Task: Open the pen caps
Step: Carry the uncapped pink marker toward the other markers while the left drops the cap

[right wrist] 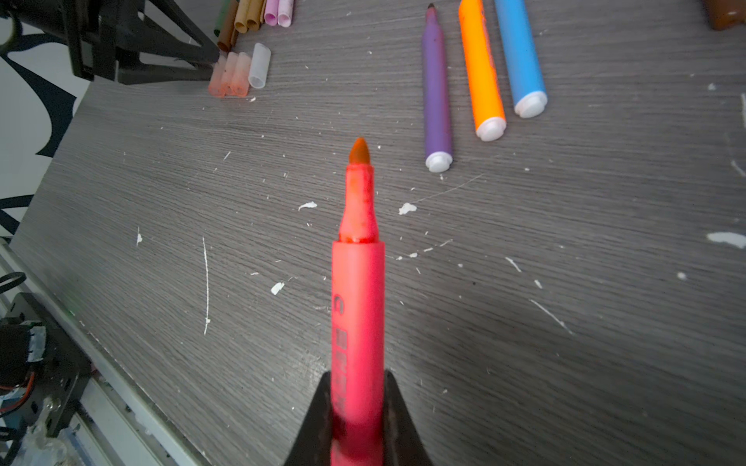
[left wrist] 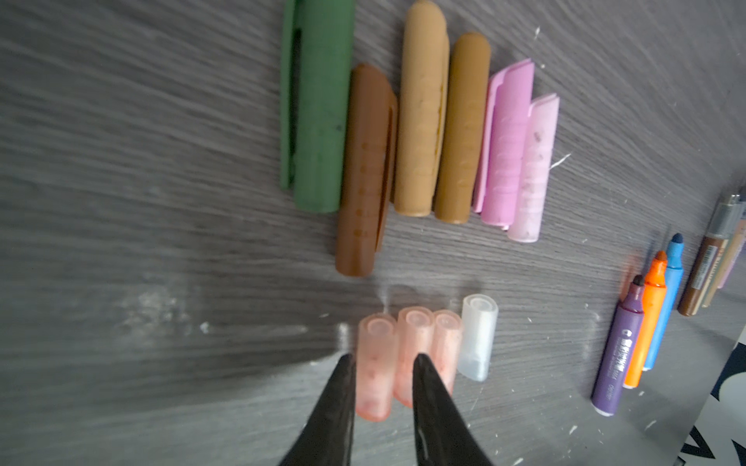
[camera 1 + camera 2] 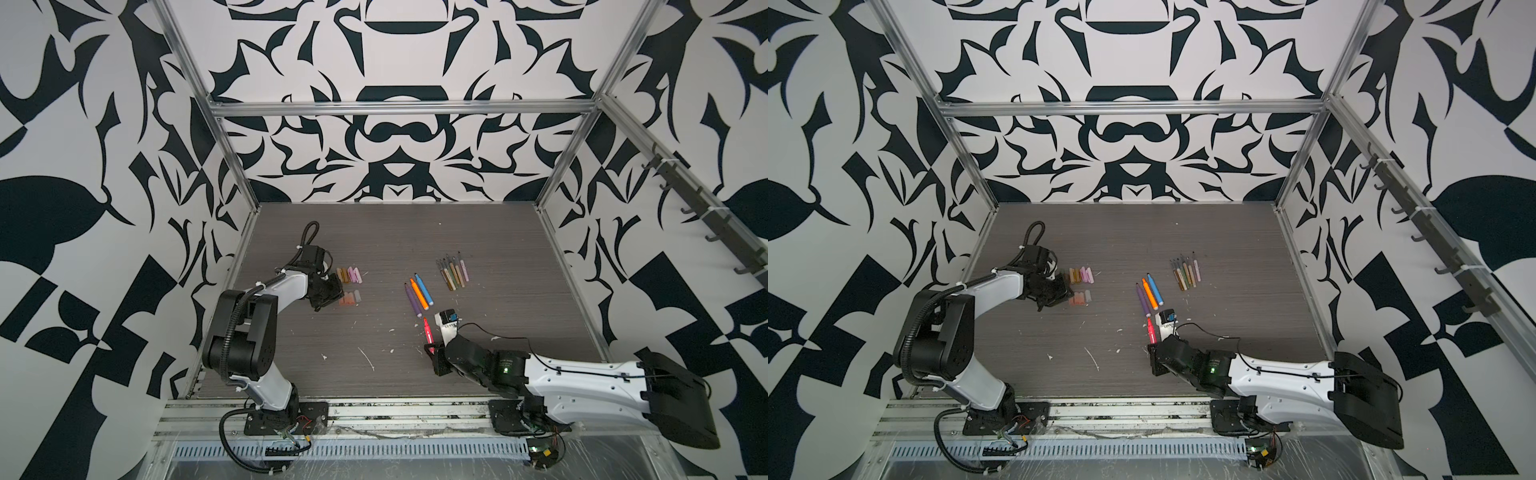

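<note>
Four stubby see-through pen caps point(image 2: 424, 335) lie side by side on the table point(image 2: 121, 201) over on the left, three pinkish-orange and one nearly clear. Just beyond them is a row of muted pen caps point(image 2: 420, 133): green, brown, two tans, two pinks. The left jaws are parted a little and straddle the outermost pinkish cap point(image 2: 373, 375), which lies flat on the table, so it looks let go rather than pinched. You only get that from the left wrist view. In both top views the left arm point(image 3: 286, 286) sits over the jaws and hides the end of that row.

Next over, the purple, orange and blue pens point(image 3: 417, 295) lie together mid-table, uncapped. The right jaws are clenched tight on the pink pen point(image 1: 357, 302), and the right wrist view shows its bare tip up close, pointing toward those three. Furthest right, the thin muted pens point(image 3: 452, 272) lie in a neat row, seen whole in the top views but not from either wrist.
</note>
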Tool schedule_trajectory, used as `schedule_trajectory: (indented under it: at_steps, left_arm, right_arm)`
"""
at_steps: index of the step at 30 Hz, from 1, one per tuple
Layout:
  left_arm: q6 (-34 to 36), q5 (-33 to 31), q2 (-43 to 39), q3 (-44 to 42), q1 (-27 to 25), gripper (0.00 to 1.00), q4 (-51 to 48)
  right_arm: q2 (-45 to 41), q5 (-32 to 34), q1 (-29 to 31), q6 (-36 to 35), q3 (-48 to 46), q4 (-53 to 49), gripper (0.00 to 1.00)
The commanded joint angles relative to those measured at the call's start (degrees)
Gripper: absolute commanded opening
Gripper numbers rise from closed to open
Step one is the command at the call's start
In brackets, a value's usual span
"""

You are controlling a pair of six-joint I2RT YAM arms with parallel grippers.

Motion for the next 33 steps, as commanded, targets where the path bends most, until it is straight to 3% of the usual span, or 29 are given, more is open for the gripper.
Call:
schedule_trajectory:
  at_steps: [1, 33]
  left_arm:
    - [-0.4, 0.9, -2.0, 0.0, 0.1, 0.31, -0.7]
    - [0.9, 0.9, 1.7, 2.6, 0.1, 0.3, -2.5]
  right_arm:
    - [0.0, 1.0, -0.2, 0.4, 1.4, 1.2, 0.0]
    - [1.0, 0.4, -0.3, 0.4, 1.6, 1.5, 0.0]
